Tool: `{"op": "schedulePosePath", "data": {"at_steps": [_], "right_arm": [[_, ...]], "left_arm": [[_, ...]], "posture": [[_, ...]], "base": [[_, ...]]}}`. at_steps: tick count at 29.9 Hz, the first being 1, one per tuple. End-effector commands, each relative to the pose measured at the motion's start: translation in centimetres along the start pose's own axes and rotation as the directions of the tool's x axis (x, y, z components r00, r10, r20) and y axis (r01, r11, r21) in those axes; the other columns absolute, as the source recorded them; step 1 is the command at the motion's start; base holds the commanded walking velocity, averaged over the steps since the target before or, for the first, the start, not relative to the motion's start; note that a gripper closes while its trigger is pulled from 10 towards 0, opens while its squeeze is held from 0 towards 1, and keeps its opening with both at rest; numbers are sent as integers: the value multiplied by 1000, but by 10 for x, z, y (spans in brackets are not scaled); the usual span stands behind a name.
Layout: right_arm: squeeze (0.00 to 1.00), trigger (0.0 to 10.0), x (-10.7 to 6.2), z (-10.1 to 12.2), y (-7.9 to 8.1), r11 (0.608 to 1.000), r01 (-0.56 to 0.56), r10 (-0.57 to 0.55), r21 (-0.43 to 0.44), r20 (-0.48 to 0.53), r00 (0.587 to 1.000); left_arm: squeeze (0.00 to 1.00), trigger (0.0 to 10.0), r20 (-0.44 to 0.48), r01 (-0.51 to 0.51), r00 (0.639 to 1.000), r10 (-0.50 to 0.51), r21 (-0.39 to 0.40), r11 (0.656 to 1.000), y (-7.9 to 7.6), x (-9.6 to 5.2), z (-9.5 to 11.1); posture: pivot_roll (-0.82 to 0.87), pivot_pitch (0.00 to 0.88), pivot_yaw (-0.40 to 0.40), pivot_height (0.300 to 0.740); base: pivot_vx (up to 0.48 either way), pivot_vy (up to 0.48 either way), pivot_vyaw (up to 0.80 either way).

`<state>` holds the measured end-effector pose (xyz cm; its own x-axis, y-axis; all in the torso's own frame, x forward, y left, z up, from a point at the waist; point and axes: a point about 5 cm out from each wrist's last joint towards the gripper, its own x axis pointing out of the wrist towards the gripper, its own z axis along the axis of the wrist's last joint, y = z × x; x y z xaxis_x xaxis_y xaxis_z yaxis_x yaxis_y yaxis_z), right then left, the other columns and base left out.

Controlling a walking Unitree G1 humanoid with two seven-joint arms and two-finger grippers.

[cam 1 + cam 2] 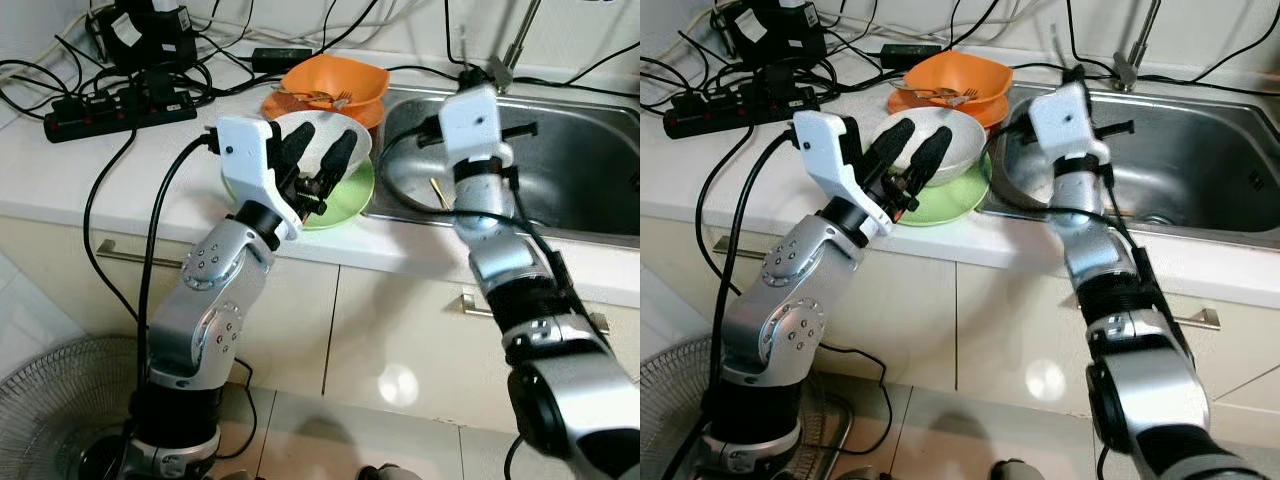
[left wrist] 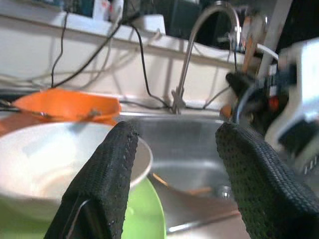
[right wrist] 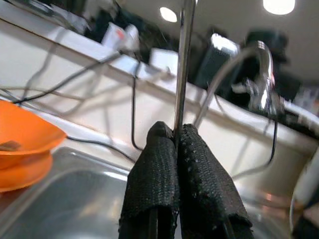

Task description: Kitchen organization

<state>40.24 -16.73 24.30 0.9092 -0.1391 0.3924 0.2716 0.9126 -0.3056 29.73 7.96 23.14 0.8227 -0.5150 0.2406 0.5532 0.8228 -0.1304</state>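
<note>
A white bowl (image 1: pixel 958 148) sits on a green plate (image 1: pixel 950 202) at the counter's edge, just left of the steel sink (image 1: pixel 560 150). My left gripper (image 1: pixel 318 150) is open; its two black fingers (image 2: pixel 112 169) hover at the bowl's near rim, one over the bowl and one past its sink side. Behind the bowl, an orange bowl (image 1: pixel 335 82) holding a fork rests on an orange plate. Over the sink's left edge, my right gripper (image 3: pixel 172 132) is shut on a thin metal utensil (image 3: pixel 182 59) that points upward. More thin utensils (image 1: pixel 438 193) lie in the basin.
A tap (image 1: pixel 510 50) rises behind the sink. A black power strip (image 1: pixel 110 108) and tangled cables cover the counter's back left. Cabinet fronts with handles (image 1: pixel 120 255) are below, and a floor fan (image 1: pixel 50 400) stands at the lower left.
</note>
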Motion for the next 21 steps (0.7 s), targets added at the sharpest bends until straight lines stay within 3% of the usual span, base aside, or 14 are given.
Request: {"op": "schedulePosePath", "data": {"at_steps": [1, 3, 4, 8, 15, 21], "right_arm": [[0, 10000, 4, -4, -3, 998, 6, -2, 60, -69, 998], [0, 10000, 8, -13, -6, 984, 22, 14, 177, -198, 980], [0, 10000, 8, -13, -6, 984, 22, 14, 177, -198, 980], [0, 10000, 5, -35, -9, 943, 77, 60, 325, -389, 919], [0, 10000, -5, -55, -5, 920, 72, 146, 386, -505, 850], [0, 10000, -7, -59, -5, 913, 83, 155, 400, -527, 835]], "left_arm": [[0, 10000, -35, 11, 999, -10, 9, 1000, -2, 0, -5], [0, 10000, -96, 26, 995, -23, 29, 999, -3, -2, -14], [0, 10000, -96, 26, 995, -23, 29, 999, -3, -2, -14], [0, 10000, -144, 56, 988, -51, 33, 998, -9, -4, -21], [0, 10000, -275, 66, 960, -53, 39, 997, -10, -9, -38], [0, 10000, -274, 96, 958, -84, 29, 995, -17, -10, -38]], "posture": [[30, 29, -3, 732], [30, 31, -4, 732], [30, 31, -4, 732], [33, 34, -6, 732], [38, 38, -12, 732], [41, 41, -12, 732]], "base": [[0, 0, 0], [0, 0, 0], [0, 0, 0], [0, 0, 0], [0, 0, 0], [0, 0, 0]]}}
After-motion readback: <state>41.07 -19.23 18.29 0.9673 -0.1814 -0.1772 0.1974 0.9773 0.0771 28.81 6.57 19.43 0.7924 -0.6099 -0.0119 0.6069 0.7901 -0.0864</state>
